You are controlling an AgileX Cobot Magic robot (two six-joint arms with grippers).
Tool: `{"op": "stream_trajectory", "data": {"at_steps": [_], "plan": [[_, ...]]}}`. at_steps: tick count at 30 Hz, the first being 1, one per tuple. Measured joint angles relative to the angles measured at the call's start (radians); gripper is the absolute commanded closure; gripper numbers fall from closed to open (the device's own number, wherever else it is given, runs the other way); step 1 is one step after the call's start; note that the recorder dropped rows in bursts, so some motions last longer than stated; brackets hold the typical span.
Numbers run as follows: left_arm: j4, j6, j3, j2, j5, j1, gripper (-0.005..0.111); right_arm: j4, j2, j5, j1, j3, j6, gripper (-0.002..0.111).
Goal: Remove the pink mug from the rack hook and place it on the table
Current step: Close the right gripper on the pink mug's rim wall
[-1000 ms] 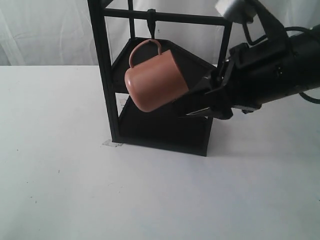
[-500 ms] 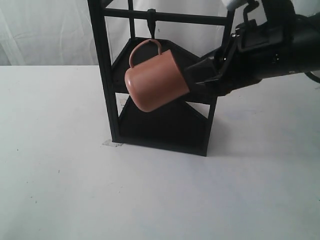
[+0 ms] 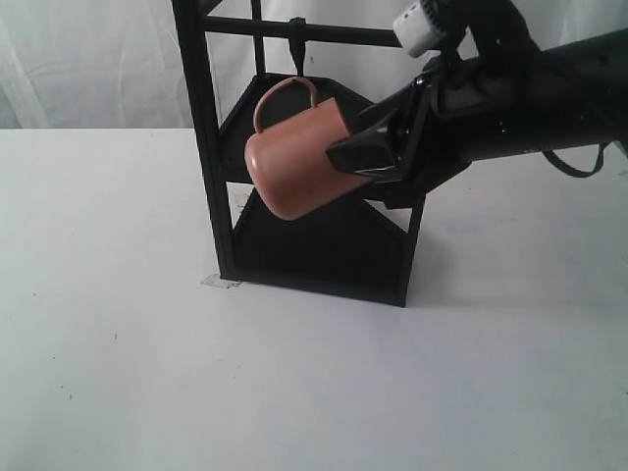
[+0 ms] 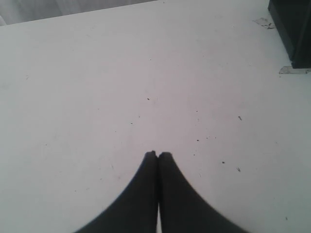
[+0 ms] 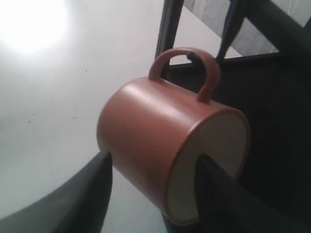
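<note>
Your exterior camera looks down across the bench (image 3: pixel 118 373), with the rack (image 3: pixel 208 147) toward 12 o'clock. Your left wrist camera faces the bench closely, past the left pincer (image 4: pixel 158 155). Your right wrist camera hugs the pink mug (image 5: pixel 141 141), which the exterior view shares.

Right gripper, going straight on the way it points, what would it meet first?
The pink mug. The right gripper straddles its rim with jaws open, one finger inside the mouth, so the rim would likely bottom out between them.

Around pink mug (image 3: pixel 294 162): rack uprights (image 3: pixel 206 147), shelves (image 3: pixel 324 245) (crossbar (image 3: pixel 334 32) above); table (image 3: pixel 294 392) in front open.
</note>
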Motion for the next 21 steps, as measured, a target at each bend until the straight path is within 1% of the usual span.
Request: {"op": "stream_trajectory", "data": {"at_steps": [3, 7, 14, 17, 18, 20, 21], "plan": [[0.0, 0.0, 0.0, 0.0, 0.0, 0.0, 0.107, 0.008, 0.026, -0.007, 0.0, 0.0, -0.004, 0.059], [0.0, 0.0, 0.0, 0.0, 0.0, 0.0, 0.107, 0.076, 0.053, 0.01, 0.0, 0.0, -0.041, 0.059], [0.0, 0.0, 0.0, 0.0, 0.0, 0.0, 0.107, 0.106, 0.104, 0.037, 0.0, 0.0, -0.064, 0.06], [0.0, 0.0, 0.0, 0.0, 0.0, 0.0, 0.107, 0.113, 0.113, 0.041, 0.0, 0.0, -0.066, 0.069], [0.0, 0.0, 0.0, 0.0, 0.0, 0.0, 0.107, 0.113, 0.114, 0.041, 0.0, 0.0, -0.066, 0.076], [0.0, 0.0, 0.0, 0.0, 0.0, 0.0, 0.107, 0.113, 0.114, 0.044, 0.0, 0.0, -0.066, 0.087], [0.0, 0.0, 0.0, 0.0, 0.0, 0.0, 0.107, 0.113, 0.115, 0.052, 0.0, 0.0, -0.068, 0.09]]}}
